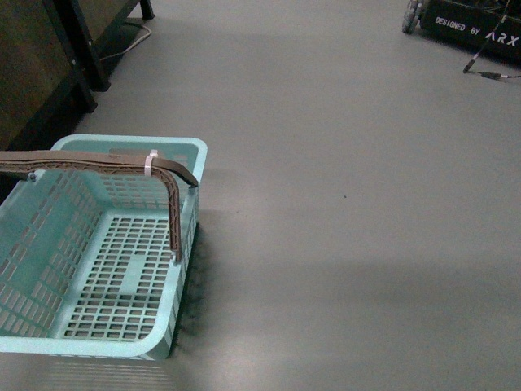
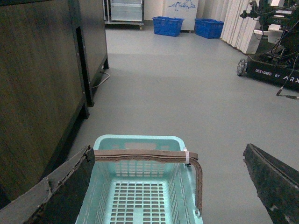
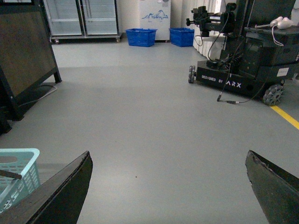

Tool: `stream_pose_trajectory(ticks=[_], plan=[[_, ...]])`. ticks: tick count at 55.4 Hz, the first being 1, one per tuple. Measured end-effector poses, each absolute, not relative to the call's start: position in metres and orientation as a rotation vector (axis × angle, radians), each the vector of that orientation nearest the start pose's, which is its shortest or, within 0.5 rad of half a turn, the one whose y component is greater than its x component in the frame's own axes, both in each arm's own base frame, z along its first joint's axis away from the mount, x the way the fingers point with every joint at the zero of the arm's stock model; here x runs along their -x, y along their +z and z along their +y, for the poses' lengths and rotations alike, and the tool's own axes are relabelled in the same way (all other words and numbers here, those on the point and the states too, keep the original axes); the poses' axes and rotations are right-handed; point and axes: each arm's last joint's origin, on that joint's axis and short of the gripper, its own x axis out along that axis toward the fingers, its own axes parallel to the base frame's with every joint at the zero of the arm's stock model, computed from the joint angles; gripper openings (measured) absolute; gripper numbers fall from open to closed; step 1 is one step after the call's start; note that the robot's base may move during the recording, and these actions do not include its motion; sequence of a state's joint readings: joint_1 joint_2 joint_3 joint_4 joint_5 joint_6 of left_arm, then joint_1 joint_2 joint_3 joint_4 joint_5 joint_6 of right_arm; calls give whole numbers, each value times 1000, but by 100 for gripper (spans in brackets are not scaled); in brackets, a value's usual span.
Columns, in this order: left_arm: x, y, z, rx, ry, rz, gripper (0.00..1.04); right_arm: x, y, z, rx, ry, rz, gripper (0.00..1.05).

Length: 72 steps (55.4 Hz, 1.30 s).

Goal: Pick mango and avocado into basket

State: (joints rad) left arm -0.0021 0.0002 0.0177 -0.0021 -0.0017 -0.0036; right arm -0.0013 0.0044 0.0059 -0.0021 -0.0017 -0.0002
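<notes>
A light teal plastic basket [image 1: 98, 346] with slotted grid sides stands on a smooth grey floor [image 1: 342, 204]; in the front view it sits close in on the robot's left side, and its slotted bottom and inner walls are in plain sight; a brown-grey swing handle [image 1: 175, 195] lies across the far end of the basket, just above the rim, with a white zip tie [image 1: 151, 161] wrapped round it near the bend on the right.

Neither arm shows in the front view; the left wrist view looks down over the basket [image 2: 135, 139], where the left gripper [image 2: 168, 154] has its two dark fingers [image 2: 60, 191] spread wide with nothing held between them; the handle [image 2: 140, 156] and zip tie [image 2: 186, 156] show in the gap, beyond the fingers and not touched by them.

The right wrist view looks over open floor to the right of the basket; the right gripper [image 3: 168, 156] also has its fingers [image 3: 60, 196] set wide apart and holds nothing; one corner of the basket [image 3: 21, 156] shows just beside one finger.

To the left of the basket stands a dark wood-panelled cabinet [image 2: 37, 93] on a black frame; far beyond the basket and to its right is a black wheeled robot base [image 3: 233, 70] lettered "DESIGNED BY ARX", with a thin cable [image 1: 488, 73] trailing on the floor; further back still are two blue plastic crates [image 3: 141, 36] against a wall.
</notes>
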Motion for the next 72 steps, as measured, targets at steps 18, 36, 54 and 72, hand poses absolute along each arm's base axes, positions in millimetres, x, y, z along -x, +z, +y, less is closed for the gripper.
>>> stream_pose_trajectory(ticks=[18,36,54,72], plan=[[-97,169,0,4,0,-15,97,-98,165,0,0,1,1,97],[-97,169,0,4,0,-15,97,-98,165,0,0,1,1,97],[-101,162,1,6,177,185,97,-98,165,0,0,0,1,97],[-179,192,-11,584,162,369,97,-98,165,0,0,0,1,97]])
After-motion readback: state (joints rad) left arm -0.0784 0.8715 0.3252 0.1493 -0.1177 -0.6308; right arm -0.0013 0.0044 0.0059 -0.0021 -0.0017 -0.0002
